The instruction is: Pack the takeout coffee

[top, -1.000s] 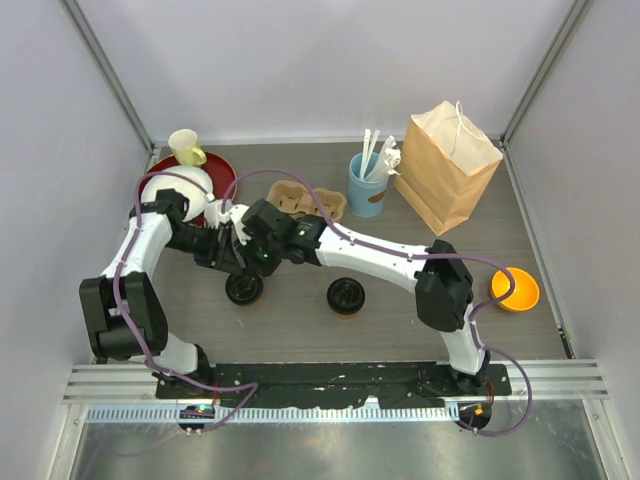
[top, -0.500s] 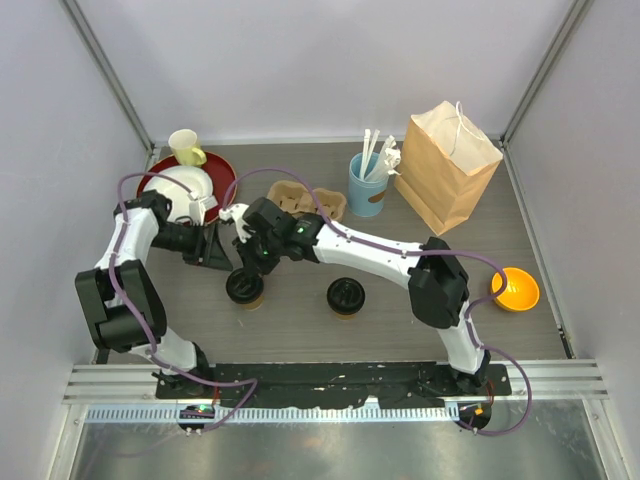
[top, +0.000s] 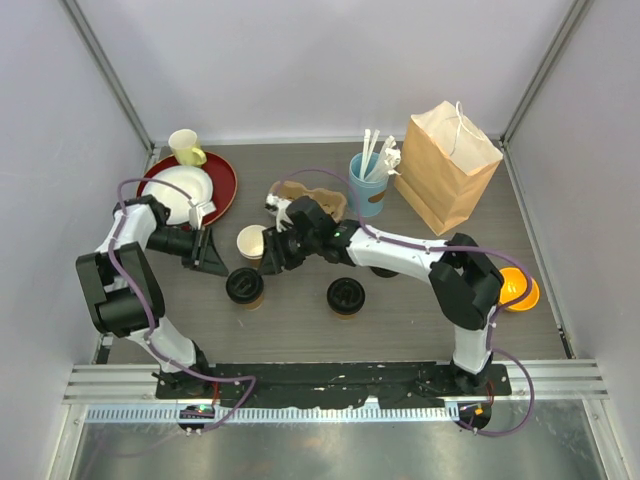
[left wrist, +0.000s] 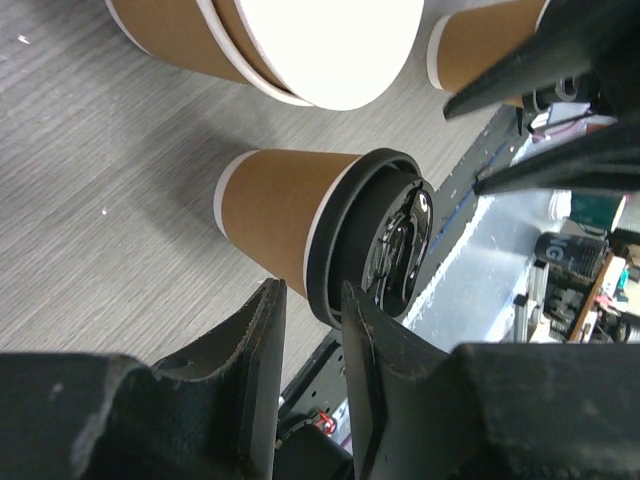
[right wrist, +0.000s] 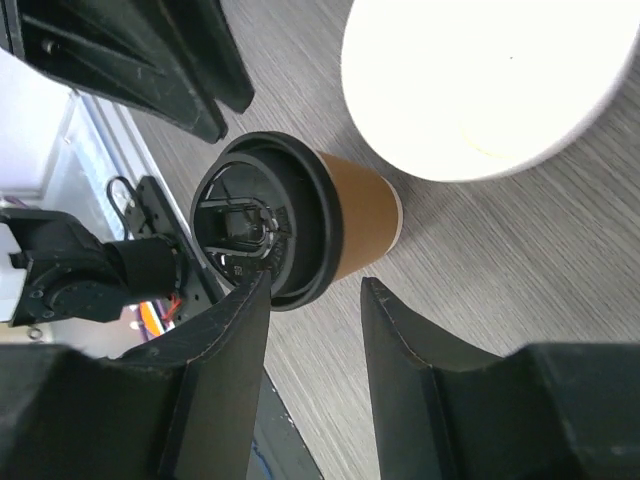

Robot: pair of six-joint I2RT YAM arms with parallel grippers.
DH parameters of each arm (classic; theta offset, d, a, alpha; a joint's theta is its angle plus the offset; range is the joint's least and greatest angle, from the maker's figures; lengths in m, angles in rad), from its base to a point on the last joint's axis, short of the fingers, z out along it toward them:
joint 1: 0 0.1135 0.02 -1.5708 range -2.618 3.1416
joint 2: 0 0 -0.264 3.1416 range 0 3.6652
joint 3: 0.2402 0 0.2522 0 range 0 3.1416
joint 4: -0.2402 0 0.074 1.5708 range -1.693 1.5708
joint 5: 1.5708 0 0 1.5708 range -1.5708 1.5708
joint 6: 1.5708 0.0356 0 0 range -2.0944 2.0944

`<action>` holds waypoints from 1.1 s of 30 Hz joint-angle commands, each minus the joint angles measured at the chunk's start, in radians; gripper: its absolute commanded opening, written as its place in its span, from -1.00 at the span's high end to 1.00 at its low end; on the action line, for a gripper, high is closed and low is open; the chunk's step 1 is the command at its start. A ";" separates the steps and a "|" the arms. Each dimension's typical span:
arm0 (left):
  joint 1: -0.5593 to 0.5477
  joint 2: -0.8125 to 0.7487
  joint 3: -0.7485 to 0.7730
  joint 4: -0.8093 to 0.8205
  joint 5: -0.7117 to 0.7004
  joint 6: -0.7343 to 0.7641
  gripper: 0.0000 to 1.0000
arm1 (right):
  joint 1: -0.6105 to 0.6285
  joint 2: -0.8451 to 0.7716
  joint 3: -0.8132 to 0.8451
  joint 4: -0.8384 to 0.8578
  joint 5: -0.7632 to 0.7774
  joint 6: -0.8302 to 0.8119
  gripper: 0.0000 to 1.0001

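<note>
Top external view, right gripper (top: 270, 260) drawn back from lidded cup (top: 245, 286), jaws now apart, left gripper (top: 214, 258) parted, empty.

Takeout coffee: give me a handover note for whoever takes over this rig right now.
Left gripper: slightly open, empty.
Right gripper: open, empty.
Both face the first lidded cup, upright on the table. The second lidded cup stands apart beside it.
Done: both cups are capped.
Left: neither is in the cup carrier or the paper bag; packing not begun.

Left claw (top: 213, 260) and right claw (top: 270, 260) face each other, parted.
</note>
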 commanded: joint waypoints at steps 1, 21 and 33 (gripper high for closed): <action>0.004 0.044 0.056 -0.108 0.050 0.115 0.36 | -0.025 -0.088 -0.126 0.310 -0.099 0.232 0.05; 0.004 0.167 0.108 -0.252 0.082 0.244 0.43 | -0.063 -0.016 -0.233 0.491 -0.174 0.372 0.23; 0.027 0.192 0.142 -0.398 0.136 0.395 0.21 | -0.062 0.026 -0.227 0.507 -0.197 0.380 -0.04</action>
